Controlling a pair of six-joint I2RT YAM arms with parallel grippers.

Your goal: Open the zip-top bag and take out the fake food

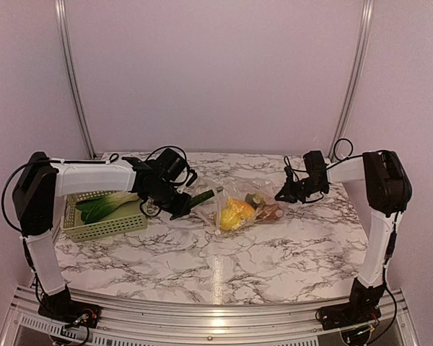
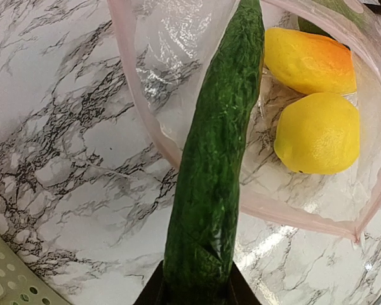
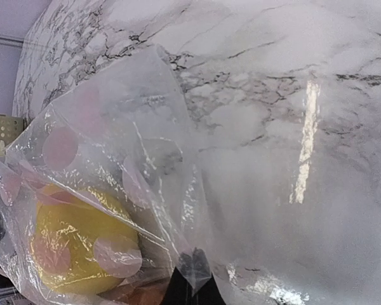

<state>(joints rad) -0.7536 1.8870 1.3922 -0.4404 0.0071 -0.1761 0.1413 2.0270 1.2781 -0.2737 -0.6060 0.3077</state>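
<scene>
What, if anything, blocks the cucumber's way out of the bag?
Nothing visible. The bag lies open at the mouth, the left hand grips the cucumber by its near end, and the lemon sits beside it, not across it.

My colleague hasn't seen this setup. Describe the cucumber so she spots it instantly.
On the marble table, find the clear zip-top bag. From its open mouth the cucumber runs to the left end effector gripping it: long, dark green, bumpy, unlike the rounded yellow pieces inside.

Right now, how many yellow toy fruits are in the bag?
2. A plain yellow one and a yellow-orange one sit together inside the bag, beside the cucumber. Others may be hidden by crinkled plastic.
</scene>
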